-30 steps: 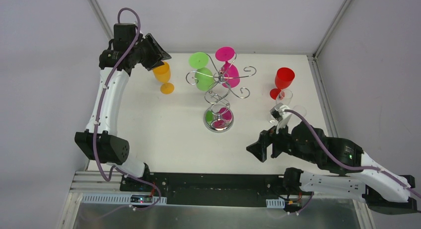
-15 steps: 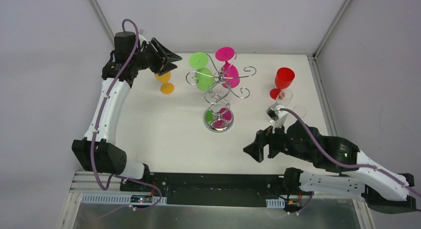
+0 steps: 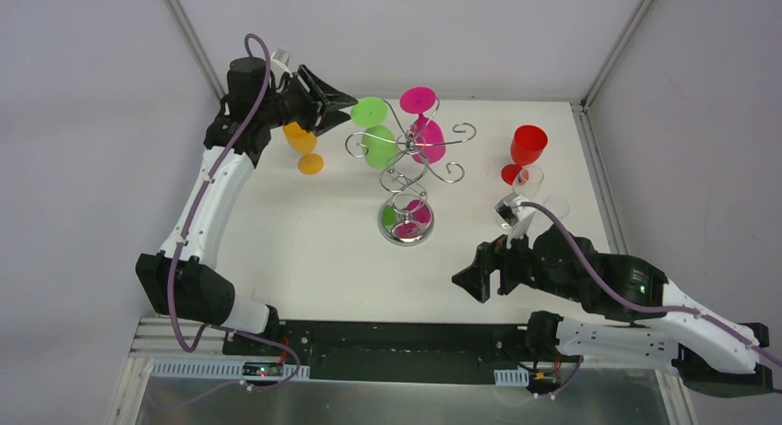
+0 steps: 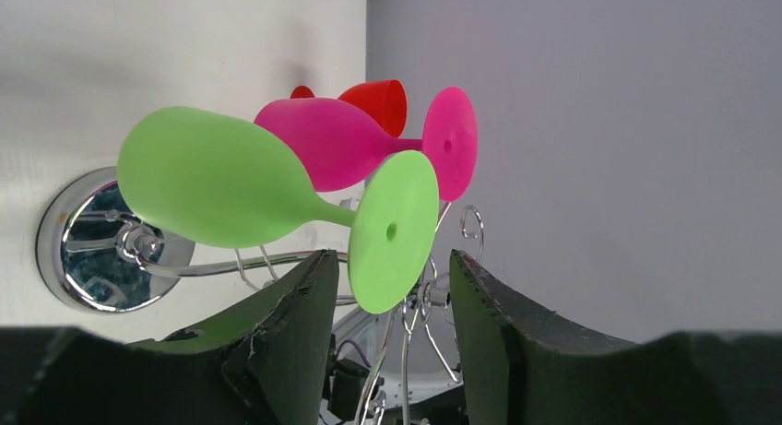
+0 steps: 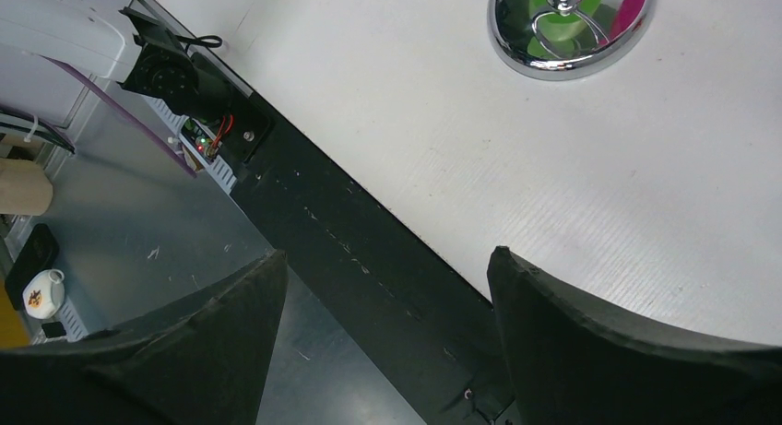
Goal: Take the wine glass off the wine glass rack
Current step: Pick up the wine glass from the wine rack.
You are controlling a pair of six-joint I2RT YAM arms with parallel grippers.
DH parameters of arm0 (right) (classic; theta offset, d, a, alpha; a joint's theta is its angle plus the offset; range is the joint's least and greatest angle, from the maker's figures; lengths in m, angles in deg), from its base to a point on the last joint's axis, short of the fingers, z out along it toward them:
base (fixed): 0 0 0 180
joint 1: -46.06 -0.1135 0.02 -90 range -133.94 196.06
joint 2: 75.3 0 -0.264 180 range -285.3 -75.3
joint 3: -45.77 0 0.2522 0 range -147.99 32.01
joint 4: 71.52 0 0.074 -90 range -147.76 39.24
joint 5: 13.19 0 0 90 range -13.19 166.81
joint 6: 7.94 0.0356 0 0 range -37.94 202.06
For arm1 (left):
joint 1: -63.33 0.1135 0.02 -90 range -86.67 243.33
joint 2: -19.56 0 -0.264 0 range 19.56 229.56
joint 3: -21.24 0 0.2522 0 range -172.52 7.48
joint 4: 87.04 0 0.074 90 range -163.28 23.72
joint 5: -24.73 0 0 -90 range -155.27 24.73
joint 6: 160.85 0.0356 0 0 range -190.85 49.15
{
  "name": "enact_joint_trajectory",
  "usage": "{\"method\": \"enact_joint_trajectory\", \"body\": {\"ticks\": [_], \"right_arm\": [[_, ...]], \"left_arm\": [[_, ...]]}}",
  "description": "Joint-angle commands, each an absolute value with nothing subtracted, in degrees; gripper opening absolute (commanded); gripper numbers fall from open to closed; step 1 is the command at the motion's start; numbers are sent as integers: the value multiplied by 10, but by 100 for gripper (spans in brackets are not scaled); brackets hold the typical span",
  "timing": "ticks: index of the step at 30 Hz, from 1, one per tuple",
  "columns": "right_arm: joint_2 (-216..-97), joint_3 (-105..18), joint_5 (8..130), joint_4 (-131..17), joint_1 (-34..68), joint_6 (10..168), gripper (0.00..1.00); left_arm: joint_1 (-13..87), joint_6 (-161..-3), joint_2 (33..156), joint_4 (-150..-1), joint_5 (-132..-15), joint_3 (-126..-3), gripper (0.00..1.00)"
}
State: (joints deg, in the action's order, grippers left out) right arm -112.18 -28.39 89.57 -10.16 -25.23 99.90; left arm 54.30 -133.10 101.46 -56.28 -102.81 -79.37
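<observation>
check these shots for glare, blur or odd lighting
Top view: even light, soft shadows, no blur; the rack base mirrors green and pink. Left wrist view: the green glass is sharp, but the picture is turned sideways. Right wrist view: the rack base glints, still sharp.

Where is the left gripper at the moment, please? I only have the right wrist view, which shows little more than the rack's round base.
Observer: The left gripper is just left of the rack, level with the green glass hanging on the rack.
Operator: Is it gripping that glass?
Observer: No. In the left wrist view its fingers stand open, with the green foot ahead between them.
Operator: Which coloured glasses stand on the table?
Observer: An orange glass left of the rack and a red glass to its right.
</observation>
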Motion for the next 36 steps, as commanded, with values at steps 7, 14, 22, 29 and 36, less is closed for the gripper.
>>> {"method": "enact_joint_trajectory", "body": {"ticks": [7, 14, 22, 29, 36], "right_arm": [[-1106, -278, 895, -114, -254, 1011, 83], [-1105, -269, 895, -120, -254, 1012, 83], [-1105, -264, 894, -124, -254, 1014, 83], [-1104, -260, 897, -124, -254, 1014, 83], [-1099, -254, 902, -123, -254, 1013, 83]], "left_arm": [[531, -1340, 1015, -598, -1041, -796, 47], [529, -1338, 1010, -599, -1047, -791, 42], [524, -1348, 1011, -612, -1056, -789, 41], [516, -1348, 1016, -618, -1052, -795, 39], [509, -1348, 1018, -621, -1050, -798, 33]]}}
